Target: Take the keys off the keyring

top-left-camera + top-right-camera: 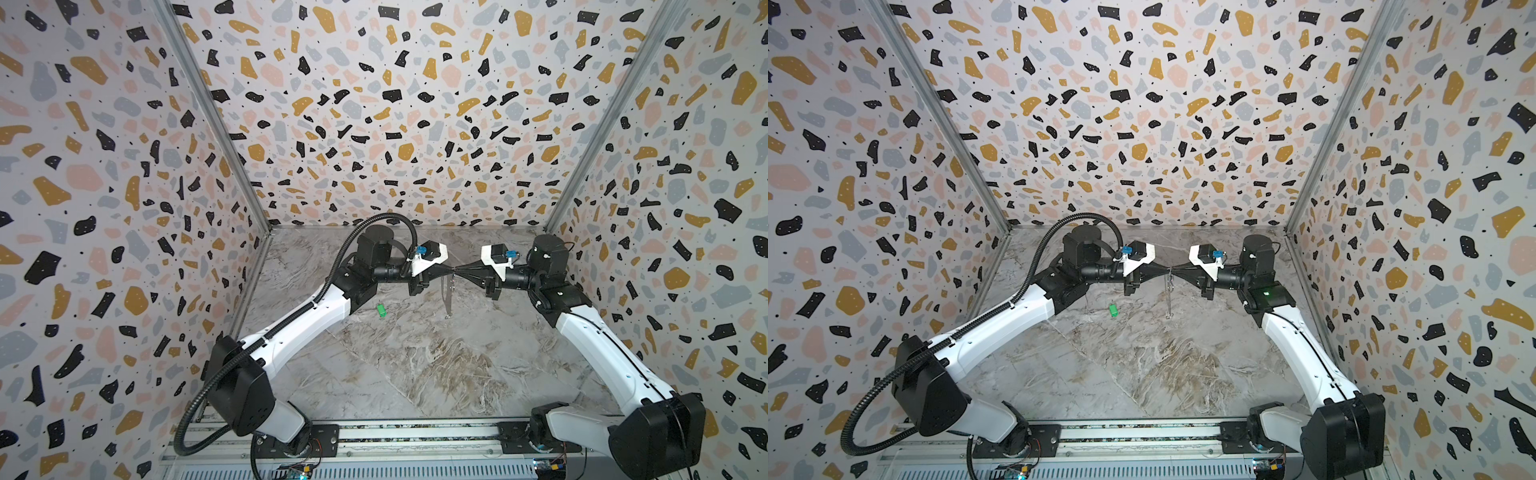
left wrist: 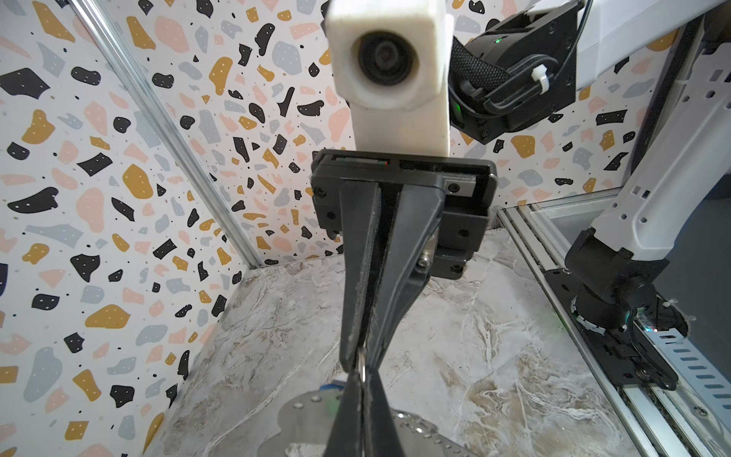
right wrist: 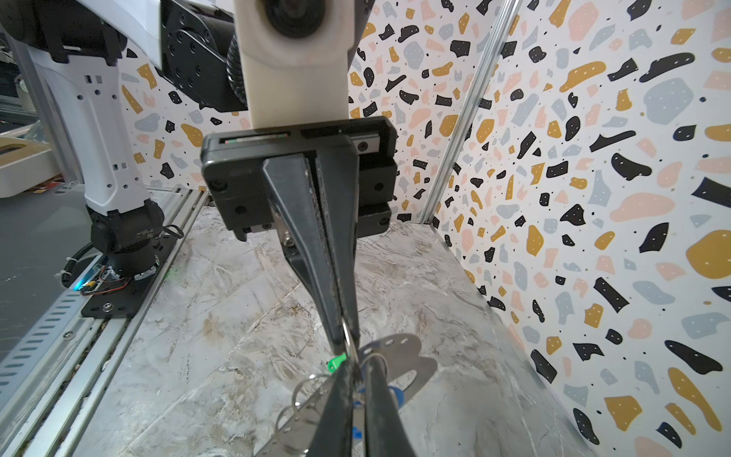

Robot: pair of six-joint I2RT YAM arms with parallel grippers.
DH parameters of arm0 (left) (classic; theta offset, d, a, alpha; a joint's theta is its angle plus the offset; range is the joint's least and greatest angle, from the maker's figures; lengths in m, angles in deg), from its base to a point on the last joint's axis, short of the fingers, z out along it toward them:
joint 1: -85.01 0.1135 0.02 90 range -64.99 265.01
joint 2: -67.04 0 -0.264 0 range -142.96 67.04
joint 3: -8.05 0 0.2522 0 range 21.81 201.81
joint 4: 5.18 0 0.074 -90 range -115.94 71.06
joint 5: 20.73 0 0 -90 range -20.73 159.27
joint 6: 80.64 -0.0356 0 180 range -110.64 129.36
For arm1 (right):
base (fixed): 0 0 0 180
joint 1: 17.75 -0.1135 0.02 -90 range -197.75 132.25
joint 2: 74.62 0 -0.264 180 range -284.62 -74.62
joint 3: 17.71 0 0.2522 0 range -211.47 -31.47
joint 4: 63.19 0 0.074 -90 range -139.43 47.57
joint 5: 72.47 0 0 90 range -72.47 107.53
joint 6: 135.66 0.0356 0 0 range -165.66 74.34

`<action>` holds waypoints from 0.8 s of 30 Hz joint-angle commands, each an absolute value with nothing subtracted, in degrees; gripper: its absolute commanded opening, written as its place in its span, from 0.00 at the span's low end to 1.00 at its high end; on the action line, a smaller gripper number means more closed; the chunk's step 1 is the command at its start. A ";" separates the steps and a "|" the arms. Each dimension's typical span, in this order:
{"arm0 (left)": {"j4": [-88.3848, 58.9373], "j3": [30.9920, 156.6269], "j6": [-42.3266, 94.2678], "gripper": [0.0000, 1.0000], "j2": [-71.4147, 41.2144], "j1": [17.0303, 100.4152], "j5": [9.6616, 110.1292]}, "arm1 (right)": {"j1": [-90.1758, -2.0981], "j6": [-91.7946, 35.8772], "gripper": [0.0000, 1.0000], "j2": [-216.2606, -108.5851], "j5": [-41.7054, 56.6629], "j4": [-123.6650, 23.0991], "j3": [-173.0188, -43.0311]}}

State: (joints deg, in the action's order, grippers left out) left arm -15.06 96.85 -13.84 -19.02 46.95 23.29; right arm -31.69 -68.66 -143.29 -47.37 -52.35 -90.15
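In both top views my two grippers meet tip to tip above the back of the table. The left gripper is shut on a thin wire ring of the keyring. The right gripper is closing on the same ring from the opposite side. The keyring's flat plate hangs edge-on below the tips, its lower end well clear of the table. A blue key shows behind my right fingers, mostly hidden. The green key lies loose on the table to the left.
The marble-patterned table is boxed in by terrazzo-patterned walls on three sides. An aluminium rail carrying both arm bases runs along the front edge. More loose wire rings hang from the plate's edge.
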 commanded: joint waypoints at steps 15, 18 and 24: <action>-22.12 101.43 -21.85 0.16 -18.01 45.42 31.69 | -31.90 -68.60 0.00 -143.34 -46.77 -46.09 -94.72; -24.93 102.27 -25.57 0.33 -16.45 44.58 38.47 | -31.82 -68.65 0.00 -143.55 -44.98 -42.99 -95.72; -30.82 104.63 -35.03 0.34 -14.66 39.63 54.95 | -31.88 -68.01 0.00 -144.50 -41.71 -37.47 -97.67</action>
State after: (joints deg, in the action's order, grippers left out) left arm -28.11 101.77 -28.83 -16.79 41.72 45.17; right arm -31.71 -68.64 -144.27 -43.44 -41.53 -94.93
